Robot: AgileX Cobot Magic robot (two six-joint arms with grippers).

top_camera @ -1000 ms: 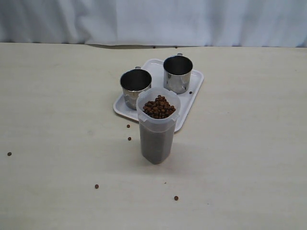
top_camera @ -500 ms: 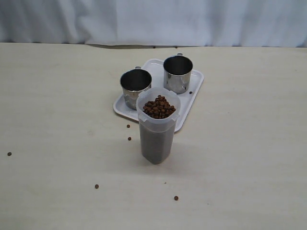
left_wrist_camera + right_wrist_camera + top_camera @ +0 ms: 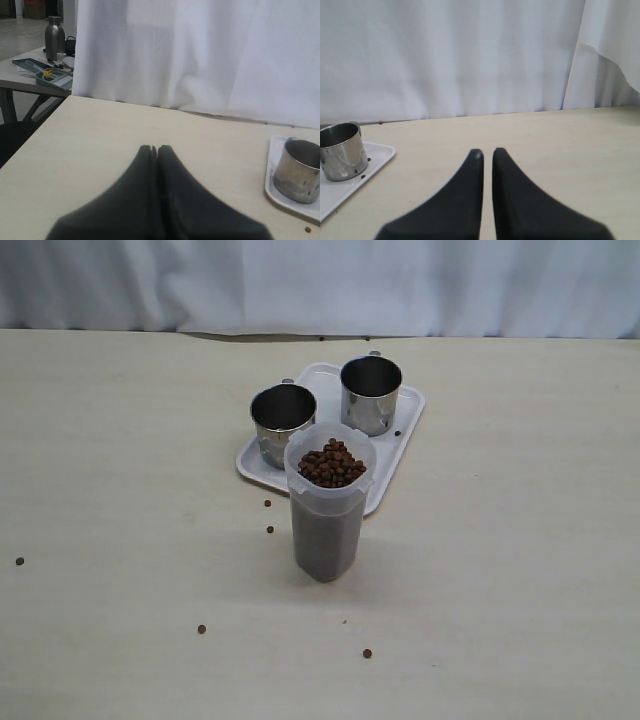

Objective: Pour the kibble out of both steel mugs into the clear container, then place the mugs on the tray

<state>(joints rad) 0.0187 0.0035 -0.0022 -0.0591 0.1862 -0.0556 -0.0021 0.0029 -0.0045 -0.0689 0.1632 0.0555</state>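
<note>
We saw nothing shift in the last second. Both shiny steel mugs [image 3: 283, 420] stood on the white rectangular tray [image 3: 400, 455], upper centre of the frame. The tall clear plastic container [image 3: 325, 530], just below them, was heaped with brown kibble [image 3: 332, 464]. The left hand [image 3: 157, 150] and right hand [image 3: 487, 152] were pressed together and empty. We judged the task complete.

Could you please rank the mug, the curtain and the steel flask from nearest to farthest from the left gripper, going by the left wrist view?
From the left gripper:
1. Mug, on the tray.
2. Curtain, along the work table's far edge.
3. Flask, on a second table past the curtain's edge.
</note>
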